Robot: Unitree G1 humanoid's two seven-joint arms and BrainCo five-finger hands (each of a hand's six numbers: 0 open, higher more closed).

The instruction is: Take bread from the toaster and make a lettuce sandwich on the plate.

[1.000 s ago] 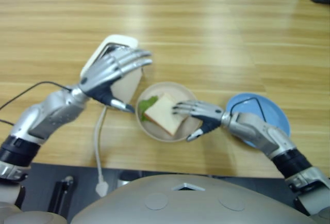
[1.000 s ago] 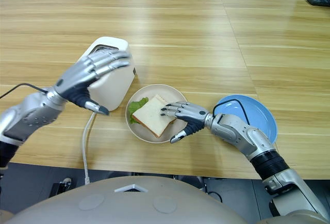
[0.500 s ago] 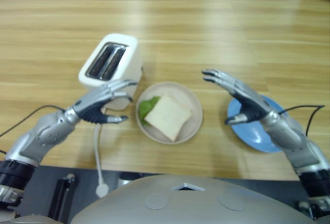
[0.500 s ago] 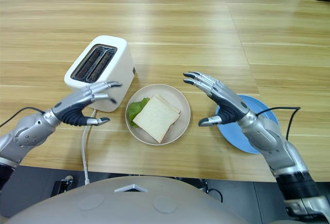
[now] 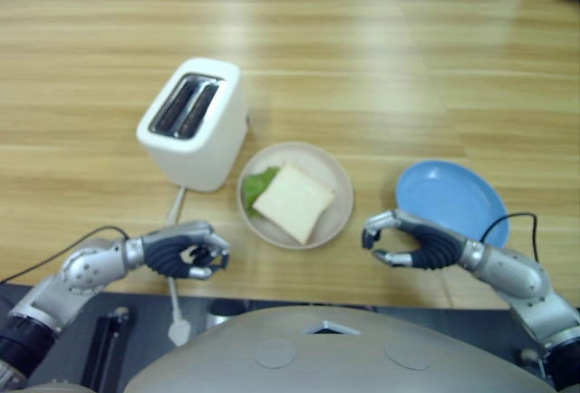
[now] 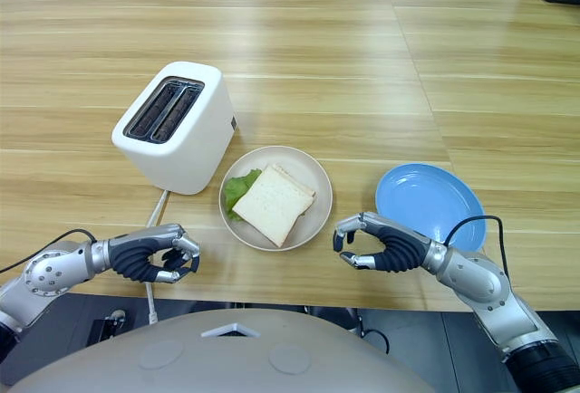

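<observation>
Wooden table [image 6: 362, 67], light plank grain, carries everything.

White toaster [image 6: 172, 126] stands left of centre, upright, with its two slots facing up and dark inside. What is in them cannot be told. White cord [image 6: 154, 216] leaves the toaster's near side, runs to the near edge of the table and hangs over it.

Tan plate [image 6: 314, 178] sits just right of the toaster, close to it but not touching, toward the near edge. One square slice of bread [image 6: 272, 205] lies flat on it, turned corner-on. A pale strip shows along the slice's far side; whether that is a second slice underneath cannot be told. Green lettuce [image 6: 237, 189] pokes out from under the bread on the left side of the tan plate, inside the rim.

Blue plate [image 6: 426, 203] sits to the right of the tan plate, apart from it.

Left hand [image 6: 145, 257]: at the near edge of the table, in front of the toaster and left of the tan plate. Fingers are curled into a loose fist around nothing. The hand lies over the cord where it reaches the edge; contact cannot be told.

Right hand [image 6: 385, 248]: at the near edge, in front of the gap between the two plates and apart from both. Fingers are curled inward with the thumb tip close to them, holding nothing. Thin black cable [image 6: 473, 223] loops from behind its wrist over the near rim of the blue plate.
</observation>
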